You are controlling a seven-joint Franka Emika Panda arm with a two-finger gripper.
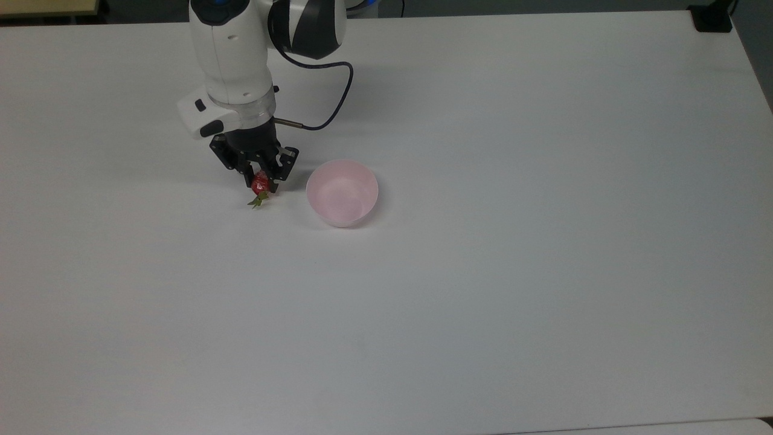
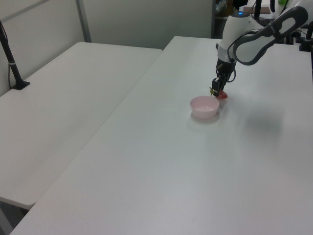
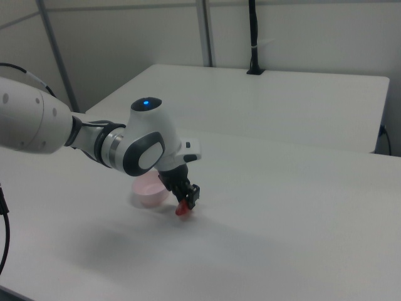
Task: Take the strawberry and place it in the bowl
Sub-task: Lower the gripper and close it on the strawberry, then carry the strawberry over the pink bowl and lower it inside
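In the upper left of the top view, the gripper has its fingers closed onto the strawberry, leafy cap pointing down-frame, just left of the bowl. A good lift would go straight up until it clears the rim, then across over the bowl's middle before letting go.

The glossy red strawberry, green cap pointing toward the top view's bottom, sits pinched between the gripper fingers, just beside the empty, upright pale pink bowl.
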